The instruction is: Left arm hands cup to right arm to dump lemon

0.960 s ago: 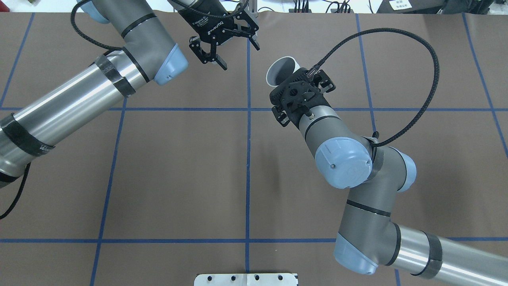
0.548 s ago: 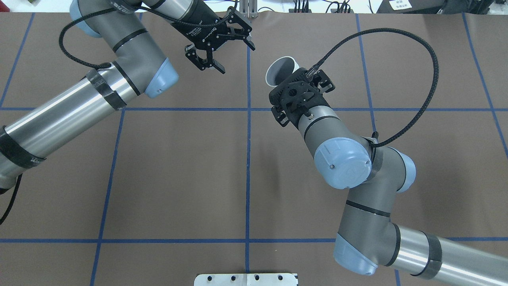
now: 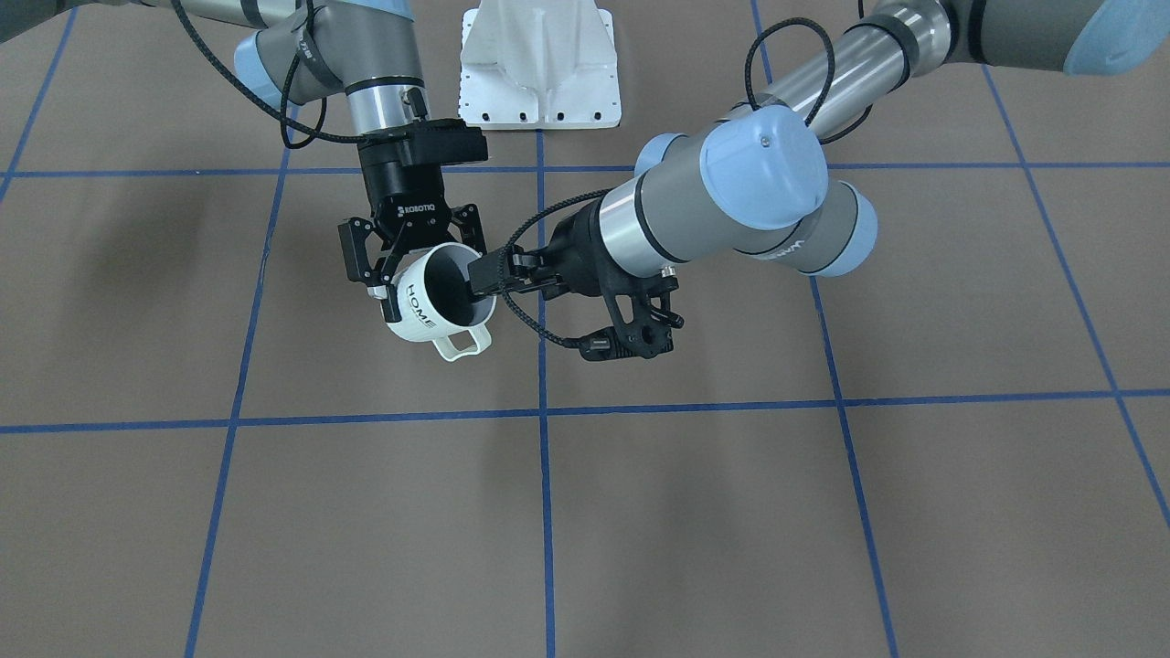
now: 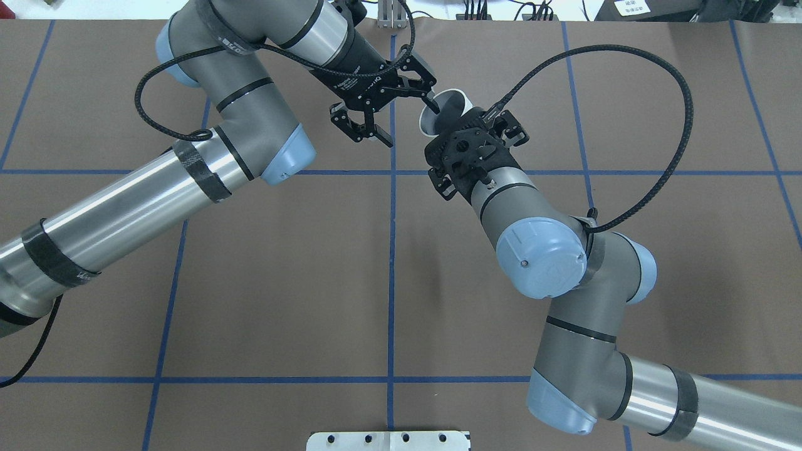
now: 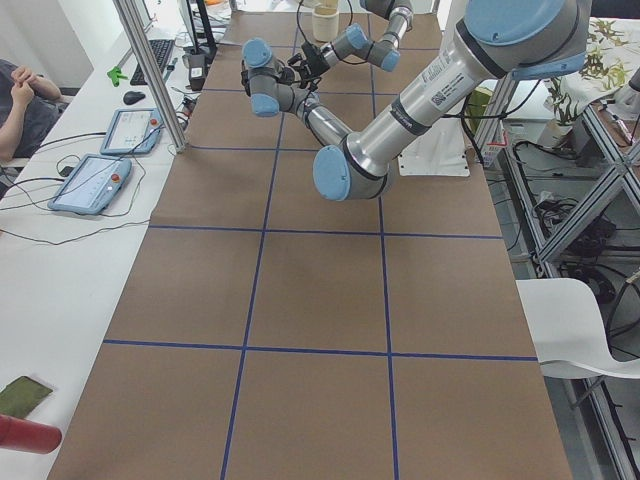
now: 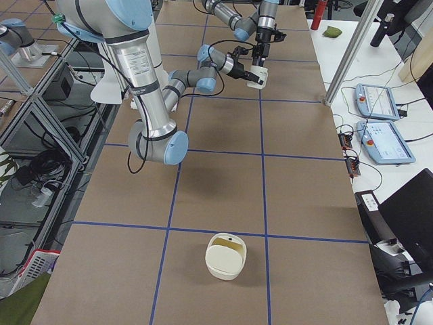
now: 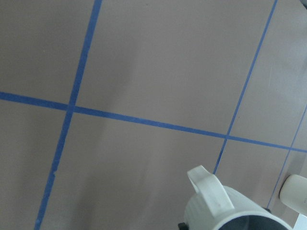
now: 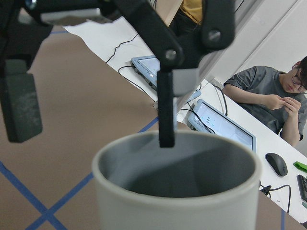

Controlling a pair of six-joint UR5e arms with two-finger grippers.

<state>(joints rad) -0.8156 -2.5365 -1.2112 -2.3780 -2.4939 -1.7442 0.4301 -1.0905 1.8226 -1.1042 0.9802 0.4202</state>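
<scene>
The off-white cup [image 3: 422,309], lettered "HOME", hangs tilted in the air with its handle [image 3: 462,345] toward the operators' side. My right gripper is shut around its body. In the overhead view that gripper is hidden under the black holed bracket [image 4: 471,149], and only part of the cup [image 4: 452,99] shows. My left gripper, lettered "ROBOTIQ", is open and straddles the cup. In a wrist view, one finger [image 8: 165,120] is at the far rim of the cup [image 8: 177,191] and the other [image 8: 21,110] is outside it. The lemon is hidden.
The white robot base [image 3: 539,64] stands at the table's back edge. A cream container [image 6: 226,257] sits on the brown mat toward the robot's right end. A side table with tablets [image 6: 379,101] and a seated person [image 8: 268,96] lies beyond the operators' edge.
My left arm has swung in toward the cup, and its open gripper now reaches the rim. The right arm and the cup have stayed where they were.
</scene>
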